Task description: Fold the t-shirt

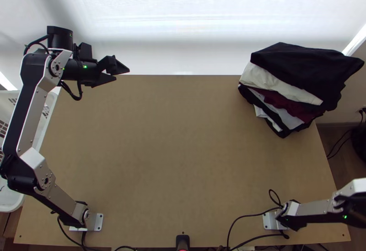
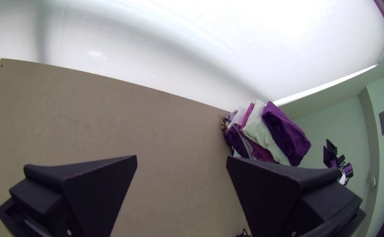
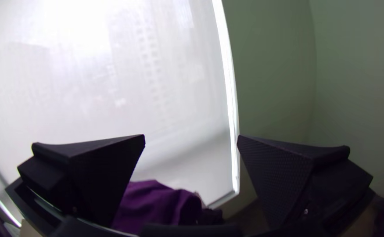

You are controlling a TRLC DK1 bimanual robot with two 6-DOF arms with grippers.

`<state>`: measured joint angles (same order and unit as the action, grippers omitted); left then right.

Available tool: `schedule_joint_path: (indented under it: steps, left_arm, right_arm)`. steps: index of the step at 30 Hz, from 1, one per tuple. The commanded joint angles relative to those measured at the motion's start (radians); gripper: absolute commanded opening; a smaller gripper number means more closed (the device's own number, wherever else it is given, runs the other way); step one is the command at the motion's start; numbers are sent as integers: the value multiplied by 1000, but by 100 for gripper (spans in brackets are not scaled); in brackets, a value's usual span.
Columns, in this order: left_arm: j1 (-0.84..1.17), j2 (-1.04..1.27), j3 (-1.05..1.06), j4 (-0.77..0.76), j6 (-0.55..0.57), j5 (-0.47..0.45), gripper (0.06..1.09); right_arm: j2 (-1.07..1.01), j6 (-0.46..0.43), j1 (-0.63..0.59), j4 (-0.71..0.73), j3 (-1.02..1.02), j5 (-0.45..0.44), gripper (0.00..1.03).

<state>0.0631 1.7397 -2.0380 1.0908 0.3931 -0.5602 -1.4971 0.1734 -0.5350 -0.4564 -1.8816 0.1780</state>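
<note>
At the far left of the table [image 1: 183, 136], you have the left gripper [image 1: 122, 74] above the surface, fingers spread wide, tips toward the right. Your right gripper [image 3: 192, 138]: fingers spread too, dark cloth from the stack showing past them in its wrist view. Clothes: stack of garments [image 1: 274, 84], far right corner of table, well apart from the left gripper. Black garment [image 1: 304, 63] on top, folded, draped over the right side; cream, dark red, white and black layers under it, edges uneven. You can't tell which one is the t-shirt. Right arm [image 1: 315, 207] runs from the near right out past the table's right edge. White basket [image 1: 43, 120] beside the table's left edge. Black cables [image 1: 249, 215] along the near edge.
</note>
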Motion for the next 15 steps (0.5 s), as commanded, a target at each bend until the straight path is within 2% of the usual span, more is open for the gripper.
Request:
schedule_joint_path:
  steps: [1, 4, 9, 15]
  left_arm:
    - [-11, -35, -7, 1, 16, 2, 105]
    - [-16, -39, -7, 1, 16, 2, 105]
    - [-23, -46, -7, 6, 16, 2, 105]
    - [-37, -55, -4, 12, 15, 2, 105]
  right_arm:
    - [54, -110, 99, 145, 78, -91, 98]
    - [58, -184, 185, 265, 150, -153, 98]
    - [17, -212, 277, 397, 276, -195, 98]
    - [-80, -238, 288, 624, 450, -259, 98]
